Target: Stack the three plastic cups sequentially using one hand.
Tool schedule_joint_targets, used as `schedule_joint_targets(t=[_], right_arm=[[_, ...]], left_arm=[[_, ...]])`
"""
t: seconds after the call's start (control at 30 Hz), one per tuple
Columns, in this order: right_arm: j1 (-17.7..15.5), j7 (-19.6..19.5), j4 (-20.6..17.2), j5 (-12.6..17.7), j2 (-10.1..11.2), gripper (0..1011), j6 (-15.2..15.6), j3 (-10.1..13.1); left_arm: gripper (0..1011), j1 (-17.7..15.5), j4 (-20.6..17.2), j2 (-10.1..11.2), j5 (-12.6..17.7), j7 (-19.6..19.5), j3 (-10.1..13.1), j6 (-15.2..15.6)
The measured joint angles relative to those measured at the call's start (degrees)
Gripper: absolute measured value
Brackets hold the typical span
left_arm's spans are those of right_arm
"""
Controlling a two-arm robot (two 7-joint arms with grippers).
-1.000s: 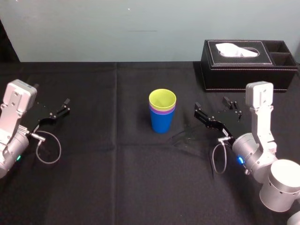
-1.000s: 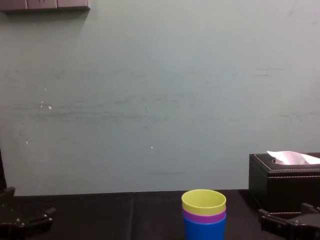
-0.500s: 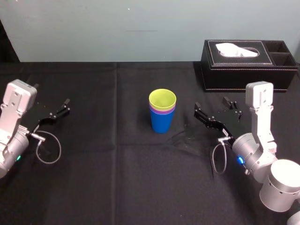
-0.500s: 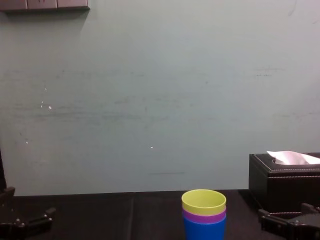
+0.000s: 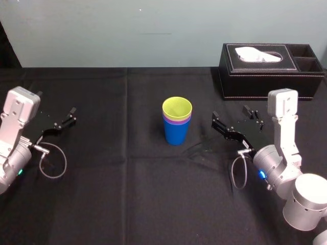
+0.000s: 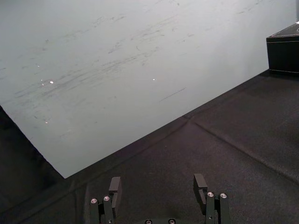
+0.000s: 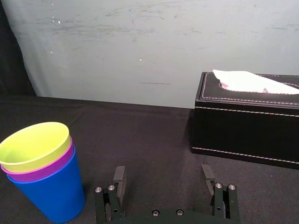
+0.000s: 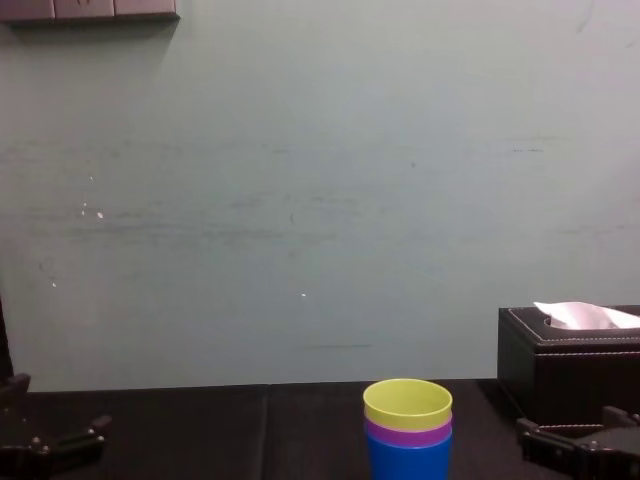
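The three plastic cups stand nested upright in the middle of the black table: a yellow-green cup (image 5: pixel 177 107) sits inside a purple cup (image 5: pixel 177 121), which sits inside a blue cup (image 5: pixel 177 133). The stack also shows in the right wrist view (image 7: pixel 41 173) and the chest view (image 8: pixel 408 430). My right gripper (image 5: pixel 232 115) hovers low to the right of the stack, apart from it, open with nothing between its fingers (image 7: pixel 119 179). My left gripper (image 5: pixel 55 105) rests far left, open and empty (image 6: pixel 157 185).
A black tissue box (image 5: pixel 271 69) with a white tissue stands at the back right, behind the right gripper (image 7: pixel 163 180). The black cloth (image 5: pixel 127 178) covers the table up to a pale wall at the back.
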Motion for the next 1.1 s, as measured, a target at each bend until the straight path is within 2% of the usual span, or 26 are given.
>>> schedule_joint_targets(t=[1.1], right_arm=[[0.0, 0.0, 0.0, 0.0, 0.0, 1003, 0.0, 0.0]], left_arm=[[1011, 0.0, 0.0, 0.0, 0.0, 0.0, 0.0, 0.0]])
